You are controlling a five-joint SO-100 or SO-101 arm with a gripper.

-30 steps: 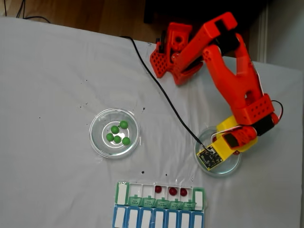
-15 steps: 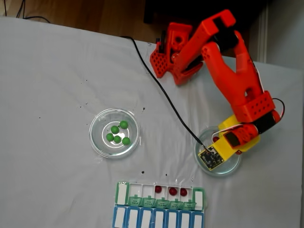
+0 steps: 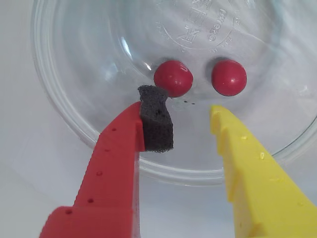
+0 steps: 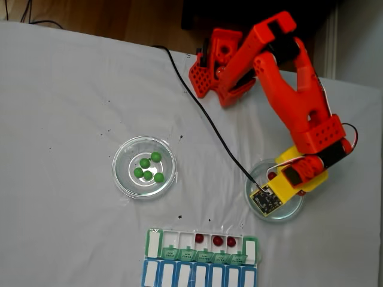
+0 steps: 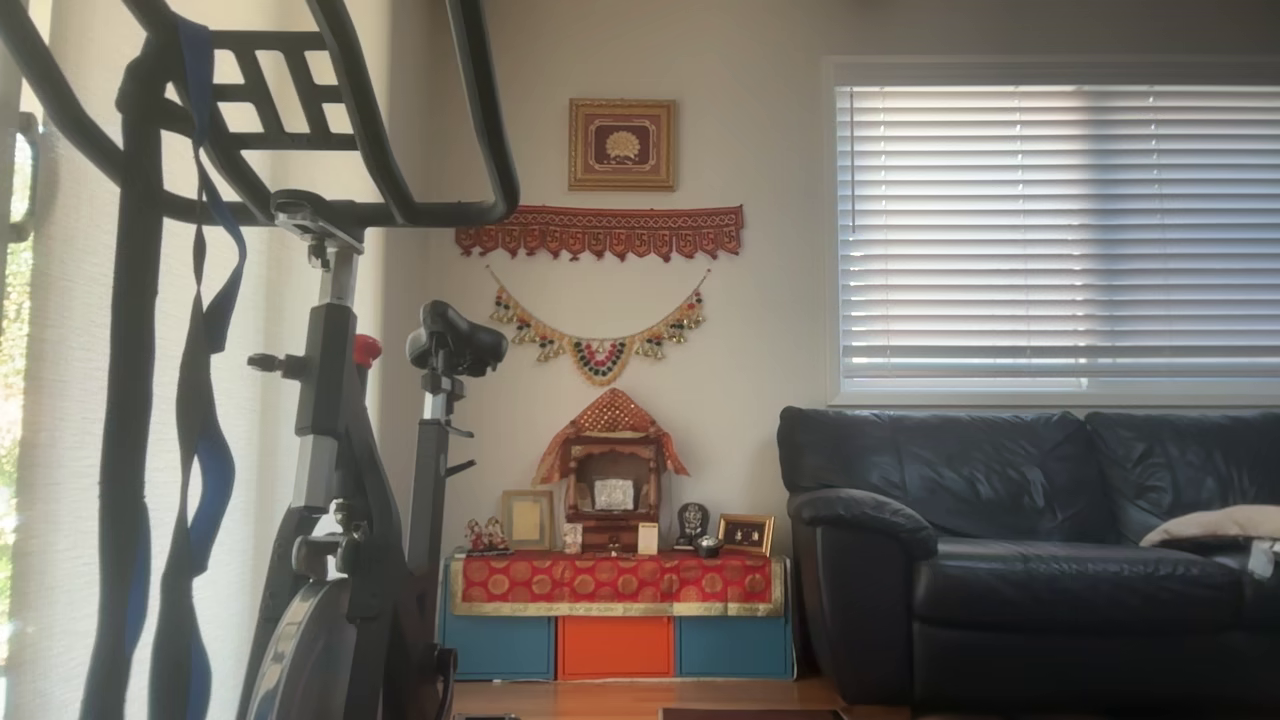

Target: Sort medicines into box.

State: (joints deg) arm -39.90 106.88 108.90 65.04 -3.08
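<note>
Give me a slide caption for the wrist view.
Open claw poised over a glass dish holding two red balls.

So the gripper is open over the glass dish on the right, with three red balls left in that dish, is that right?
Not quite. The wrist view shows two red balls in the glass dish, not three. The rest holds: the gripper is open over that dish, which sits on the right in the fixed view.
</note>
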